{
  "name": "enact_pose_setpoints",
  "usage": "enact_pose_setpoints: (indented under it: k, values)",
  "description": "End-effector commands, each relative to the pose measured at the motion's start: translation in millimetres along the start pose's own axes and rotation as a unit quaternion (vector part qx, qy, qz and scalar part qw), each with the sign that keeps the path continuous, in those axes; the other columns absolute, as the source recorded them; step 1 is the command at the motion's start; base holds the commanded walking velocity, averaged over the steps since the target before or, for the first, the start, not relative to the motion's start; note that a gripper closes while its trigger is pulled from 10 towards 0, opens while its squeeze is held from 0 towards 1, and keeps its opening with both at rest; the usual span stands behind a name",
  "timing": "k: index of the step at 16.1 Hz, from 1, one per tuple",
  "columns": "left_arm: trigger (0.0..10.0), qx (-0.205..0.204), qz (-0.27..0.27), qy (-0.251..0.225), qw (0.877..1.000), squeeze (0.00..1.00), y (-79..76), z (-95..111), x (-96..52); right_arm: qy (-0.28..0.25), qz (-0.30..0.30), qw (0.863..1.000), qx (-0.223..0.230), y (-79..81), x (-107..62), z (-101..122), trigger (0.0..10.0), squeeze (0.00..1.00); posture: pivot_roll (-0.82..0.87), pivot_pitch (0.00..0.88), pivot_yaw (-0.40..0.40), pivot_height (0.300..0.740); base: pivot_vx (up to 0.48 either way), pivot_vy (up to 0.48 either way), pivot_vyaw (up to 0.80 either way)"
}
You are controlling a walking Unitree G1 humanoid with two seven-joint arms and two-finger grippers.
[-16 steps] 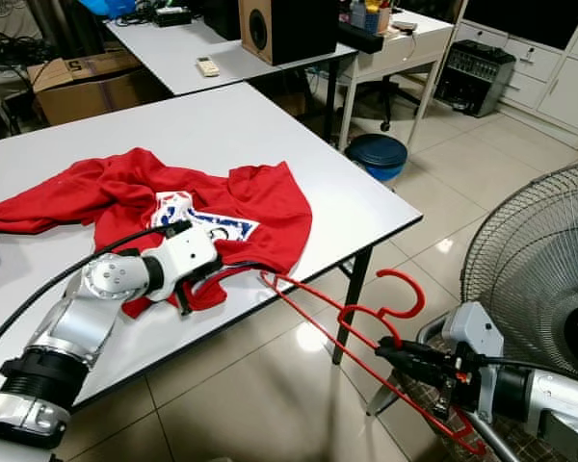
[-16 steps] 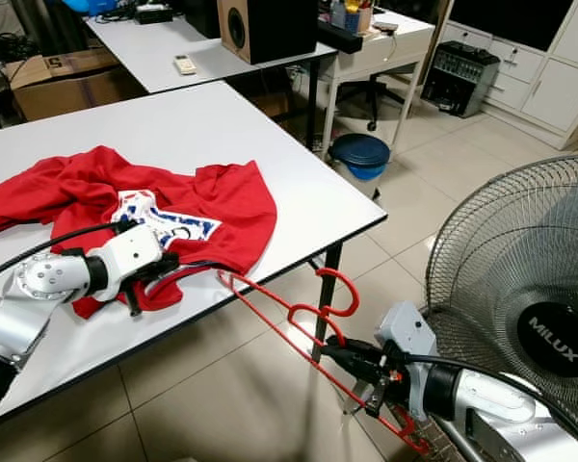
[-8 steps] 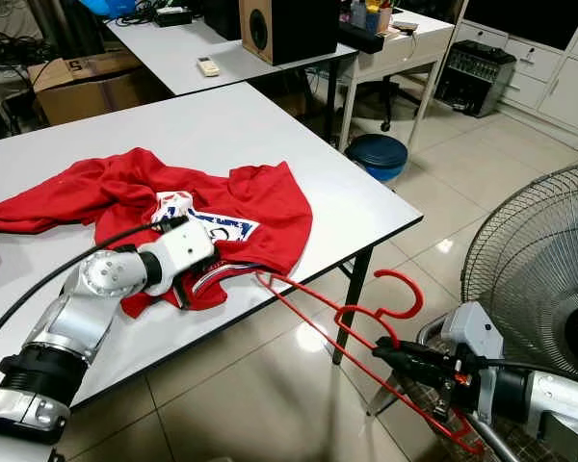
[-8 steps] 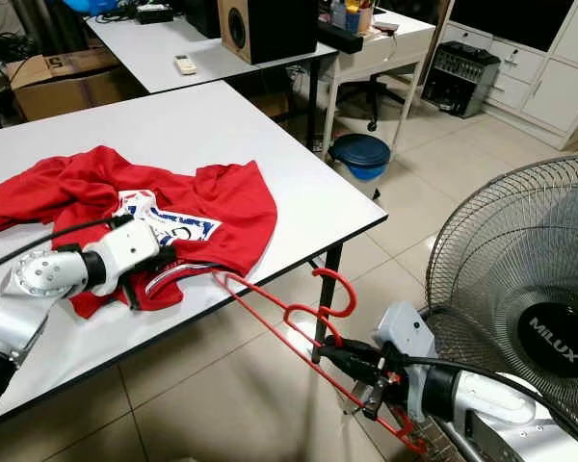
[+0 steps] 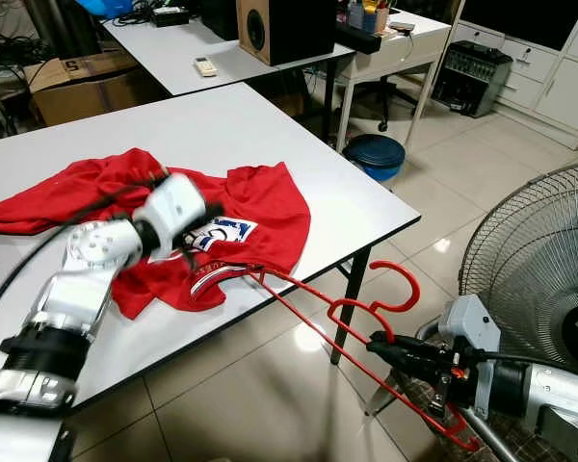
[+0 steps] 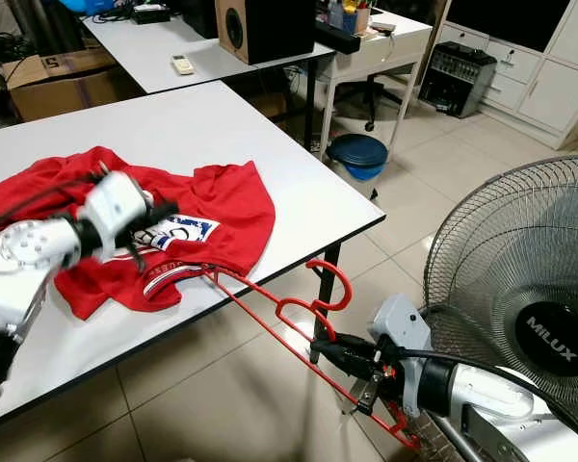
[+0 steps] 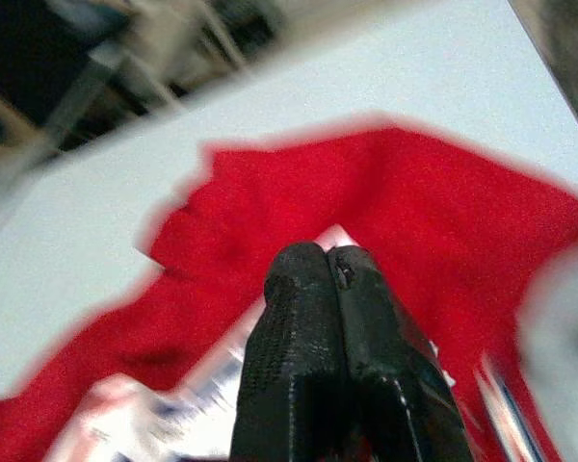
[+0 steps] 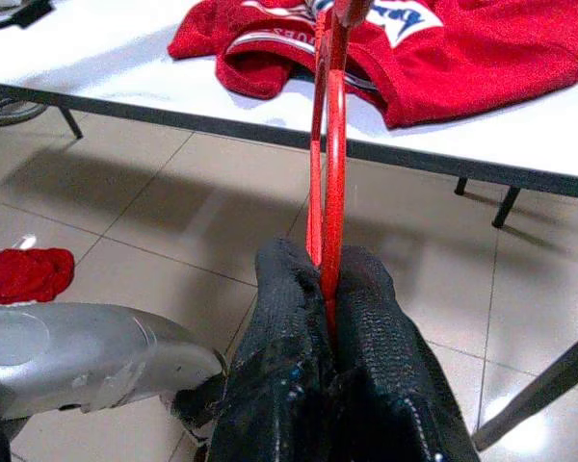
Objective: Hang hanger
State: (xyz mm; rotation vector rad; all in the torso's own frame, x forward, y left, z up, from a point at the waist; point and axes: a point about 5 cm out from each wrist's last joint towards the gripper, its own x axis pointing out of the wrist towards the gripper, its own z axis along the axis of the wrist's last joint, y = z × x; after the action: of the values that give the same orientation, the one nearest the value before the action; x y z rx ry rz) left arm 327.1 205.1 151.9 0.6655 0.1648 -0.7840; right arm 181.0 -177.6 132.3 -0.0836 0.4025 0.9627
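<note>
A red hanger [image 5: 352, 318] slants from the table's front edge down toward the floor, hook up. My right gripper [image 5: 374, 342] is shut on its upper part near the hook, and that part runs between the black fingers [image 8: 287, 289] in the right wrist view. The hanger's far tip touches the striped collar of a red shirt [image 5: 265, 197], which lies crumpled on the white table [image 5: 222, 115]. My left gripper [image 5: 210, 208] hovers blurred just above the shirt's printed middle. Its fingers [image 7: 303, 289] are pressed shut with nothing seen between them.
A standing fan [image 5: 539, 260] is close by my right arm. A blue bin [image 5: 376, 154] sits on the tiled floor beyond the table corner. A second table behind carries a speaker [image 5: 284, 29], and a cardboard box [image 5: 77, 82] stands to the left.
My left gripper lifted off the shirt's front edge and swung back over the print. The right gripper held the hanger nearly still, its tip still at the collar.
</note>
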Motion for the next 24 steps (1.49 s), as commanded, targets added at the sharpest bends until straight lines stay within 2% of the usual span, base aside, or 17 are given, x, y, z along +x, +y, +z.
enact_pose_setpoints:
  k: [1, 2, 6, 7, 8, 9, 11, 16, 17, 18, 19, 20, 24]
  values:
    - [10.0, 0.016, -0.031, 0.021, 0.999, 0.0, -7.9, -6.5, -0.6, -0.008, -0.004, 1.0, -0.009, -0.2, -0.6, 6.9, 10.0, 0.0, -0.2, 0.0, 0.023, 0.74, 0.0, 0.0, 0.0]
    - [10.0, 0.014, -0.036, 0.019, 0.999, 1.0, -10.0, -8.7, -1.0, -0.007, -0.005, 1.0, -0.008, -0.2, -0.3, 6.8, 10.0, 0.0, -0.2, 0.0, 0.023, 0.74, 0.0, 0.0, 0.0]
    - [10.0, 0.009, -0.059, 0.018, 0.998, 1.0, -17.2, -13.2, -2.6, -0.006, -0.006, 1.0, -0.006, 1.3, 1.4, 8.1, 10.0, 0.0, -0.2, 0.0, 0.023, 0.74, 0.0, 0.0, 0.0]
    - [10.0, 0.004, -0.052, 0.027, 0.998, 0.09, -16.4, -16.8, -2.7, -0.005, -0.006, 1.0, -0.006, 0.9, 0.8, 8.6, 10.0, 0.0, -0.2, 0.0, 0.023, 0.74, 0.0, 0.0, 0.0]
    - [10.0, 0.002, -0.05, 0.029, 0.998, 0.09, -16.1, -18.3, -2.6, -0.005, -0.006, 1.0, -0.006, 0.6, 0.4, 8.7, 10.0, 0.0, -0.2, 0.0, 0.023, 0.74, 0.0, 0.0, 0.0]
    - [10.0, 0.003, -0.052, 0.033, 0.998, 0.0, -16.7, -20.5, -2.3, -0.006, -0.006, 1.0, -0.006, 0.2, 0.0, 9.0, 10.0, 0.0, -0.2, 0.0, 0.024, 0.74, 0.0, 0.0, 0.0]
    - [10.0, -0.007, -0.064, 0.04, 0.997, 0.0, -19.2, -24.2, -0.5, -0.006, -0.007, 1.0, -0.006, -0.3, -0.4, 9.1, 10.0, 0.0, -0.2, 0.0, 0.03, 0.74, 0.0, 0.0, 0.0]
    - [10.0, -0.011, -0.043, 0.071, 0.996, 0.0, -12.5, -32.8, 0.4, -0.005, -0.01, 1.0, -0.005, 1.3, -0.1, 9.6, 10.0, 0.0, -0.21, 0.0, 0.036, 0.74, 0.0, 0.0, 0.0]
    - [8.5, -0.01, -0.047, 0.072, 0.996, 0.0, -13.0, -33.2, 0.7, -0.006, -0.011, 1.0, -0.005, 1.5, -0.1, 9.9, 10.0, 0.0, -0.21, 0.0, 0.038, 0.74, 0.0, 0.0, 0.0]
    - [4.5, -0.01, -0.049, 0.073, 0.996, 0.0, -13.4, -33.4, 1.0, -0.006, -0.011, 1.0, -0.005, 1.6, -0.1, 10.1, 10.0, 0.0, -0.21, 0.0, 0.039, 0.74, 0.0, 0.0, 0.0]
    - [1.8, -0.01, -0.052, 0.073, 0.996, 0.0, -13.7, -33.8, 1.6, -0.007, -0.012, 1.0, -0.006, 2.2, -0.2, 11.1, 10.0, 0.0, -0.21, 0.0, 0.039, 0.74, 0.0, 0.0, 0.0]
    - [0.0, -0.009, -0.052, 0.073, 0.996, 0.0, -13.7, -34.0, 2.1, -0.007, -0.013, 1.0, -0.007, 2.6, -0.2, 11.5, 10.0, 0.0, -0.21, 0.0, 0.04, 0.74, 0.0, 0.0, 0.0]
    - [0.0, -0.009, -0.053, 0.077, 0.996, 0.0, -13.3, -35.0, 2.7, -0.009, -0.012, 1.0, -0.009, 4.2, 0.7, 13.7, 10.0, 0.0, -0.21, 0.0, 0.04, 0.74, 0.0, 0.0, 0.0]
